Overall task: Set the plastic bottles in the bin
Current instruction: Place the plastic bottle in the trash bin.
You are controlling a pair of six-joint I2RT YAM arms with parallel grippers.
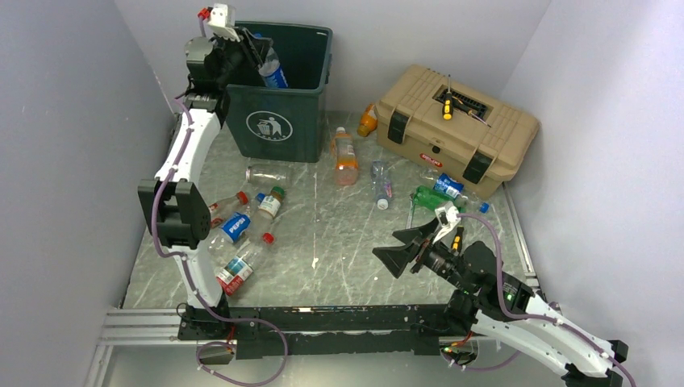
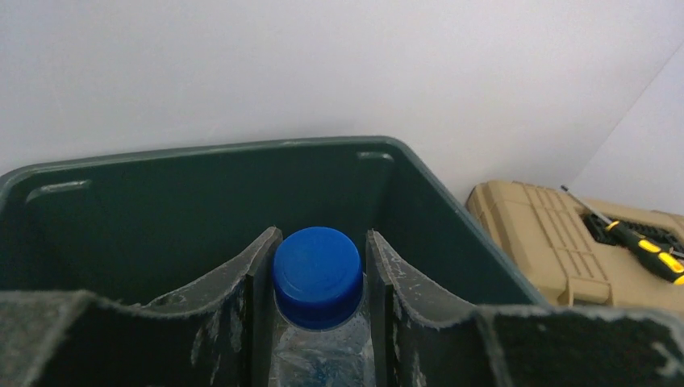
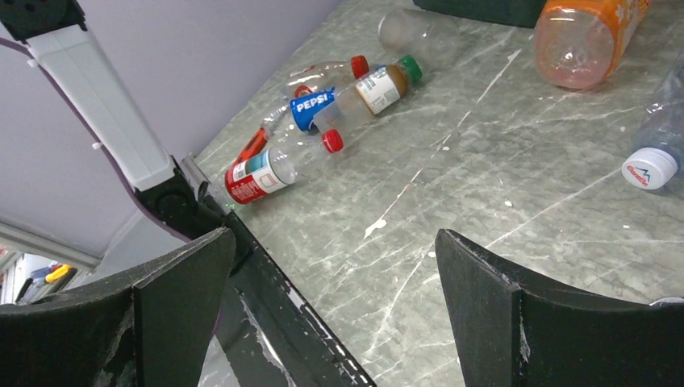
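- The left gripper (image 1: 256, 58) is clamped on a blue-capped bottle (image 1: 273, 72). A finger sits on each side near the cap end, and the cap points back toward the wrist.
- The arm holds this bottle over the open mouth of the bin (image 1: 310, 34), inside the rim. I judge that letting go here would drop it in rather than onto the desk (image 1: 339, 242).
- The bin stands towards the desk's far left corner, within this arm's reach.
- The right gripper (image 1: 395, 246) has its jaws wide apart and holds nothing. It hovers low over the near right part of the desk, facing the loose bottles, probably ready for the next pick.
- The other bottles lie on their sides:
  - a group (image 1: 242, 230) along the left edge
  - an orange one (image 1: 345, 157) just in front of the bin
  - a clear one (image 1: 381, 184) mid-desk
  - a green one (image 1: 431, 197) beside the toolbox (image 1: 456, 133) in the far right corner
- A screwdriver (image 1: 446, 109) rests on the toolbox lid and is not for the bin.
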